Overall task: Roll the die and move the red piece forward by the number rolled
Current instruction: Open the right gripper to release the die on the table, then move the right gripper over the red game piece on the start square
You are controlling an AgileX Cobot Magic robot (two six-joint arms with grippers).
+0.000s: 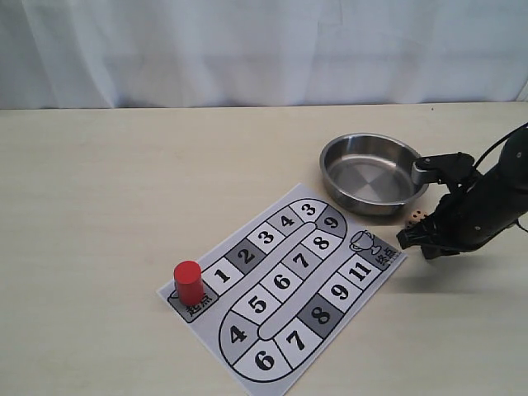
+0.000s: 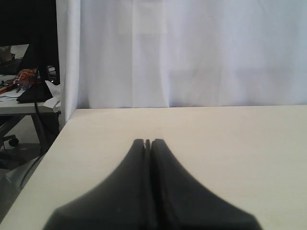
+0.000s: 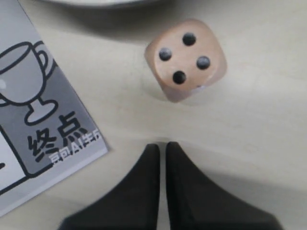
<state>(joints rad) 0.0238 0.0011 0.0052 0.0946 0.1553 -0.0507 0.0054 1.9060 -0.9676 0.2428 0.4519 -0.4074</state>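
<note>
My right gripper (image 3: 162, 145) has its fingers clenched together with only a thin slit between them, and they grasp nothing. The die (image 3: 186, 60) lies free on the table (image 1: 99, 206) just ahead of those fingertips, not touching them, with four pips facing up. It sits between the steel bowl (image 1: 330, 165) and the finish corner of the game board (image 1: 247, 351), close to both. The red piece (image 1: 188, 282) stands upright on the start square at the board's left corner, well apart from the die.

From the exterior camera the die is tiny and half tucked behind my right gripper, so I can't count its pips there. The right wrist camera cuts the board down to its trophy square. My left gripper (image 2: 147, 142) is clenched too, empty, over bare table near an edge.
</note>
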